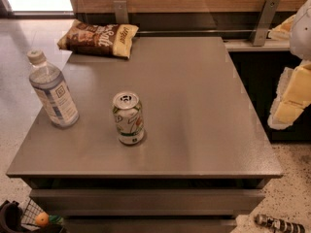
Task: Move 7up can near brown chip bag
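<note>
The 7up can (128,118) stands upright on the grey table (194,106), a little left of its middle and toward the front. It is silver-white with green and red marks and a pull-tab top. The brown chip bag (97,38) lies flat at the table's far left corner, its cream-yellow end pointing right. My gripper (291,98) hangs at the right edge of the view, beyond the table's right side and well away from the can. It holds nothing that I can see.
A clear water bottle (52,92) with a white cap stands near the table's left edge, left of the can. A wood-panelled wall with metal brackets (265,21) runs behind the table. A wire basket (29,217) sits on the floor at lower left, and a striped object (279,224) at lower right.
</note>
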